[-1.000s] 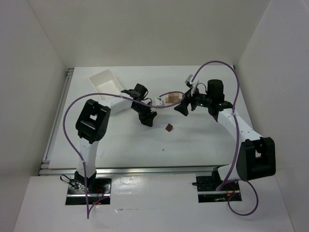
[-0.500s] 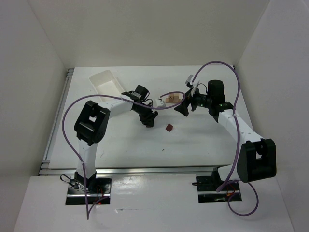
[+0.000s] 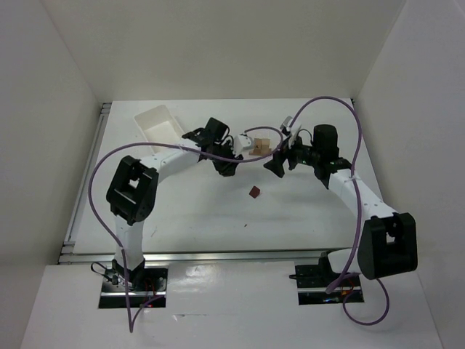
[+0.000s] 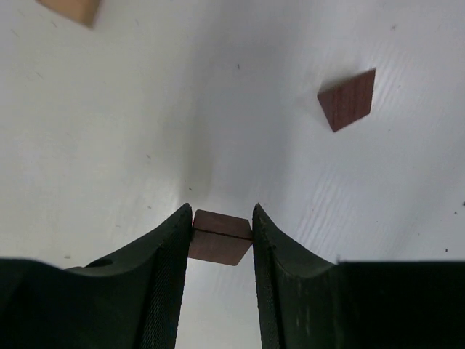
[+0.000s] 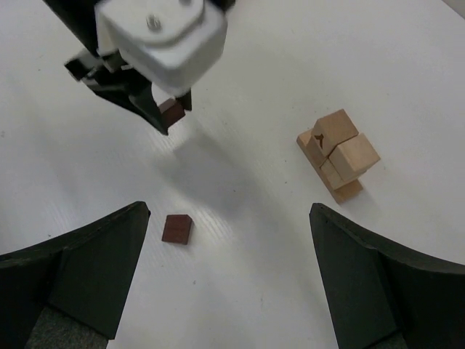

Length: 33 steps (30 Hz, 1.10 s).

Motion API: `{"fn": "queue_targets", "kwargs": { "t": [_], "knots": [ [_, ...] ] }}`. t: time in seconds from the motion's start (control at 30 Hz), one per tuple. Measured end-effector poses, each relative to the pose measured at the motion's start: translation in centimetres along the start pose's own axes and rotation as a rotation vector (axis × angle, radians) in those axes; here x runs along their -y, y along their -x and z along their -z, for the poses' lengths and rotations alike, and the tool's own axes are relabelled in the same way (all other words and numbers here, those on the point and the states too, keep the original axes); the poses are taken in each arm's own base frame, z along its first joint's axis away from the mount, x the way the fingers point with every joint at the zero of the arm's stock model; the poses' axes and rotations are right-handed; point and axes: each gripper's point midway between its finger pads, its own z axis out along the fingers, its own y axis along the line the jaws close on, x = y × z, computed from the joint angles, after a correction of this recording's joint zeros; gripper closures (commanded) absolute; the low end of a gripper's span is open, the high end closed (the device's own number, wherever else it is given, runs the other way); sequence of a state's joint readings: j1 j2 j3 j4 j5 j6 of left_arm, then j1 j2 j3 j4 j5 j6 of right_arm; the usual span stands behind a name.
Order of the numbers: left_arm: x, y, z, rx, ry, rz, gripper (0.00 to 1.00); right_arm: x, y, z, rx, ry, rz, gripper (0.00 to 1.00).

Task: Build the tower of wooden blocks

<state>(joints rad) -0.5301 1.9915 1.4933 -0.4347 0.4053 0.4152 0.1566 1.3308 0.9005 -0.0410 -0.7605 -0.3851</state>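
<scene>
My left gripper is shut on a small dark maroon wood block, held clear of the table. In the right wrist view the left gripper hangs left of the wood block tower, a low stack of light tan blocks. The top view shows the left gripper just left of the tower. A second maroon block lies loose on the table, also in the left wrist view as the maroon block. My right gripper is open and empty above the table, and the right gripper sits right of the tower.
A white rectangular tray stands at the back left of the table. Purple cables loop over both arms, and one cable crosses close to the tower. White walls close in the table on three sides.
The left gripper closed on the maroon block and moved with it away from the table's front, toward the tan stack. The right arm shifted slightly.
</scene>
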Motion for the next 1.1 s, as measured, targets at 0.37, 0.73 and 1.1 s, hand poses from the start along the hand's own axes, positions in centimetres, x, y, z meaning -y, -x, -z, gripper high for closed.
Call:
{"fn": "queue_targets", "kwargs": {
  "t": [0.37,0.73,1.1],
  "knots": [
    [-4.9,16.4,5.9,0.325,0.148,-0.255,0.94,4.6,1.0,4.1,0.063,-0.285,0.022,0.0],
    [-5.7,18.3,2.3,0.382,0.053,-0.328,0.94,9.7,-0.1,8.3,0.046,-0.505,0.017,0.0],
    [-4.8,19.9,1.0,0.415,0.018,-0.435,0.93,8.7,-3.9,4.6,-0.021,-0.303,-0.046,0.0]
  ]
}}
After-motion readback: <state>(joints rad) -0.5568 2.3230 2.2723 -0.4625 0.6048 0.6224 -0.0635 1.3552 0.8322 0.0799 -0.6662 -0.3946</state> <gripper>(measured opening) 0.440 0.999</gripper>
